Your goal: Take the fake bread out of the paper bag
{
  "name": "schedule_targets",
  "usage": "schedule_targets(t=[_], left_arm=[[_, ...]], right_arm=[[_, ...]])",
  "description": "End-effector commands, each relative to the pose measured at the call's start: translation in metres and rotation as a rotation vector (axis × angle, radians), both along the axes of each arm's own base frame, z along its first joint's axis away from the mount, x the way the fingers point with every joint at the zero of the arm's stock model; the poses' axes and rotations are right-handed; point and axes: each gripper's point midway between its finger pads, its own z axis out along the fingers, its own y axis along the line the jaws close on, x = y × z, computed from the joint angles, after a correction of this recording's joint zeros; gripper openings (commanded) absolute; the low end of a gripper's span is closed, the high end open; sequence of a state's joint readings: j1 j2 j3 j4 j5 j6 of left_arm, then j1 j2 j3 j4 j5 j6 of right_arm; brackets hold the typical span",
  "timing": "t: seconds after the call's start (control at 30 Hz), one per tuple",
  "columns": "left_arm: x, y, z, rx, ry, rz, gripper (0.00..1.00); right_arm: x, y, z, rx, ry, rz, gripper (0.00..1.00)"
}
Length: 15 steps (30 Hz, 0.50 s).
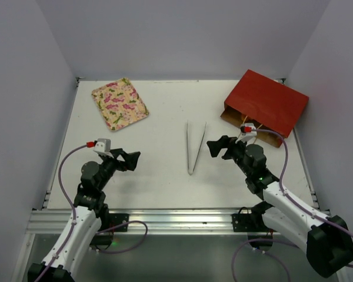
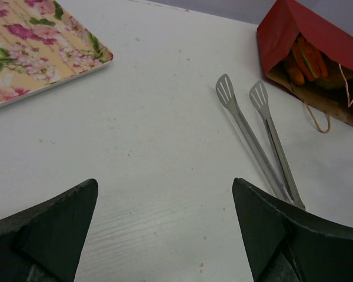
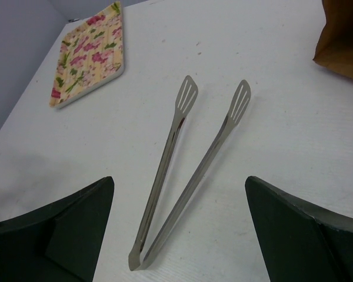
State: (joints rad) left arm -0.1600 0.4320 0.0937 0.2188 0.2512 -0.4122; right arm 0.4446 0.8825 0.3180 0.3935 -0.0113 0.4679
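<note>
The dark-red paper bag (image 1: 265, 108) lies on its side at the back right of the table, with its brown mouth towards the arms. Through that mouth, the left wrist view shows the bag (image 2: 317, 35) holding orange and green-striped fake bread (image 2: 306, 61). My left gripper (image 1: 132, 160) hovers low at the near left. It is open, with only bare table between its fingers (image 2: 165, 185). My right gripper (image 1: 219, 148) is also open, just in front of the bag's mouth and pointing left. In the right wrist view, the right gripper (image 3: 179, 179) faces the metal tongs (image 3: 188, 170).
Metal tongs (image 1: 195, 147) lie in the middle of the table, tips pointing away from the arms. A pink-and-green floral tray (image 1: 119, 103) sits at the back left. Grey walls close in the table on three sides. The bag's cord handles (image 2: 323, 120) trail onto the table.
</note>
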Motion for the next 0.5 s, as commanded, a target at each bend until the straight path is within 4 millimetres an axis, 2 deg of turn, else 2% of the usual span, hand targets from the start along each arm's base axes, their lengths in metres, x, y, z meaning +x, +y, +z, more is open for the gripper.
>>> schedule_targets(t=[0.0, 0.27, 0.47], left_arm=[[-0.001, -0.006, 0.011, -0.026, -0.031, -0.029, 1.00], [0.001, -0.007, 0.007, -0.028, -0.019, -0.030, 1.00], [0.006, -0.001, -0.004, -0.038, 0.075, 0.021, 1.00]], right_arm=[[0.003, -0.014, -0.002, -0.028, -0.012, -0.074, 0.99], [0.007, -0.019, -0.009, -0.052, 0.029, -0.107, 0.99], [0.006, -0.019, -0.008, -0.047, 0.023, -0.108, 0.99]])
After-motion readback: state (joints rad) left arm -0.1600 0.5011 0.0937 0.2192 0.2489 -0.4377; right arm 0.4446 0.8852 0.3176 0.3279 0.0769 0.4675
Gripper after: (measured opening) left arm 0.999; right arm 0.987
